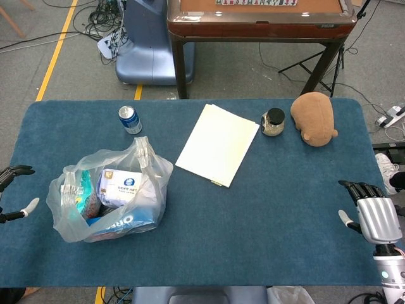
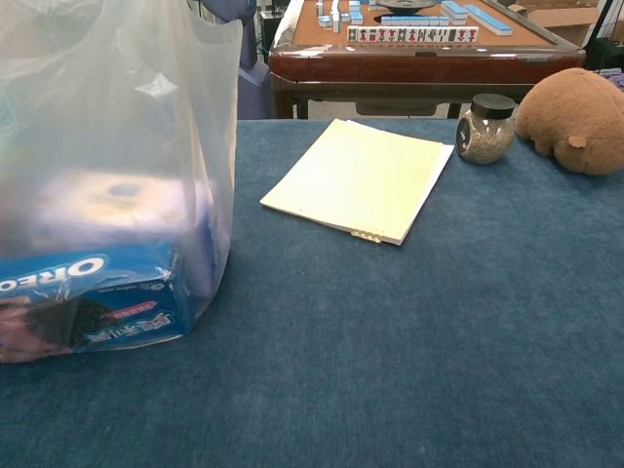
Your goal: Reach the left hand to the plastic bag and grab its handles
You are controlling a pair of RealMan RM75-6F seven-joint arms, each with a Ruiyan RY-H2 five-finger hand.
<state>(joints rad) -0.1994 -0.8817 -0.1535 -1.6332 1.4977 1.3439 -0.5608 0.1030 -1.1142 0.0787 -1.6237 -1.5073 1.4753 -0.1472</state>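
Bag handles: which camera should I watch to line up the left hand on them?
Head view. It shows both handles standing up from the bag, with the left hand at the frame's left edge. The chest view shows only the bag's side wall and Oreo box, no handles or hand.
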